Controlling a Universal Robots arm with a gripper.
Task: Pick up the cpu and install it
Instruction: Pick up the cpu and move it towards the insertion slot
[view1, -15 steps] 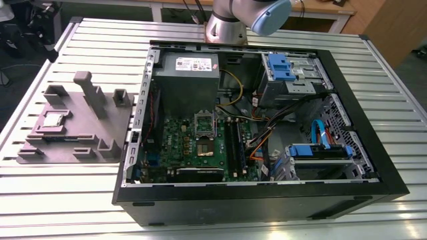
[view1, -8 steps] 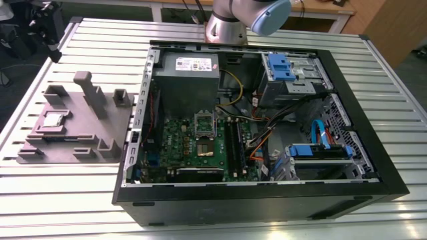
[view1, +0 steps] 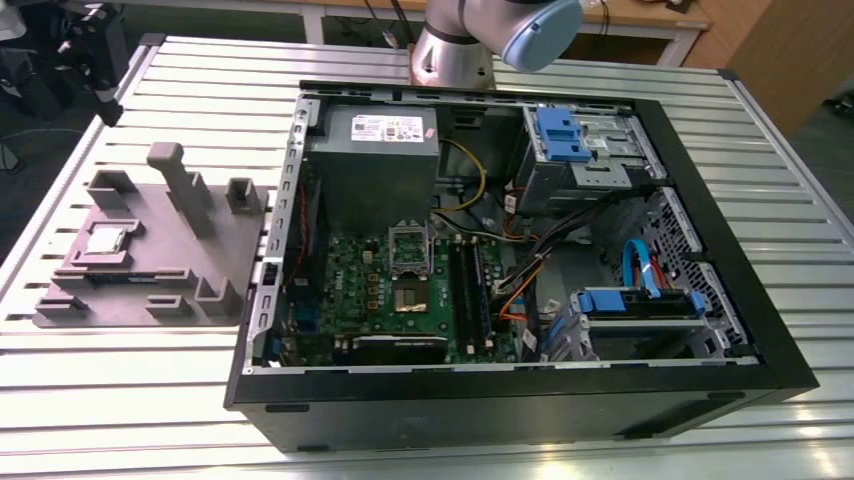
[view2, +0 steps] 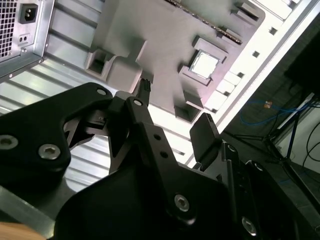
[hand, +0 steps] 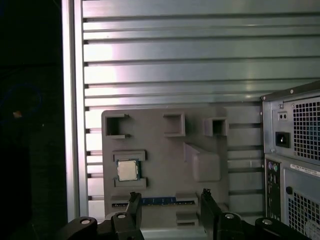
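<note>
Exterior view, cpu (view1: 107, 240) in grey tray (view1: 207, 262) on counter (view1: 134, 400), at the exterior view's left of open case (view1: 534, 402), first wrist view, pincer (hand: 170, 201) apart, empty, clear of cpu (hand: 127, 170), second wrist view, cpu (view2: 205, 64) seated in tray beyond spread fingers (view2: 147, 122).

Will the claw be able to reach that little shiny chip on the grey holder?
Probably yes. The cpu lies uncovered on the grey holder, nothing over it, and the open claw hangs above the holder with a free path down.
</note>
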